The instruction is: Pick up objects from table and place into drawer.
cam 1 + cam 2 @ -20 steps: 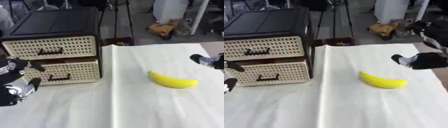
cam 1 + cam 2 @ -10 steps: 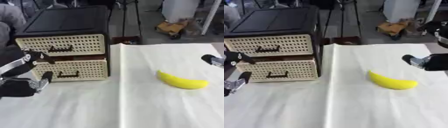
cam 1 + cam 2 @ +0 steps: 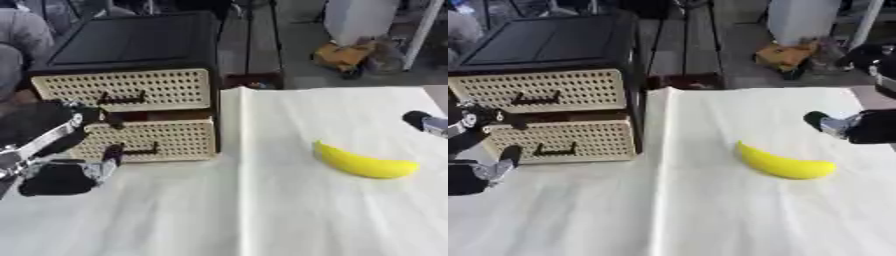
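A yellow banana (image 3: 363,162) lies on the white cloth, right of centre. At the left stands a black drawer unit (image 3: 140,42) with two cream perforated fronts, an upper drawer (image 3: 131,89) and a lower drawer (image 3: 162,140), both pushed in. My left hand (image 3: 54,150) is open in front of the drawers' left part. One finger (image 3: 87,114) points at the dark gap between the fronts, and the thumb (image 3: 110,154) is beside the lower handle. My right hand (image 3: 857,127) is at the right edge, open, above and right of the banana without touching it.
The white cloth (image 3: 262,210) has a raised fold running from the drawer unit's right corner to the front edge. Beyond the table are a floor, an orange-and-grey object (image 3: 346,54) and a white cabinet (image 3: 363,17). A person's grey sleeve (image 3: 22,35) shows at the far left.
The camera has turned left, so the drawers and banana sit further right in the picture. My left hand has moved a little closer to the drawer fronts. The banana lies where it was.
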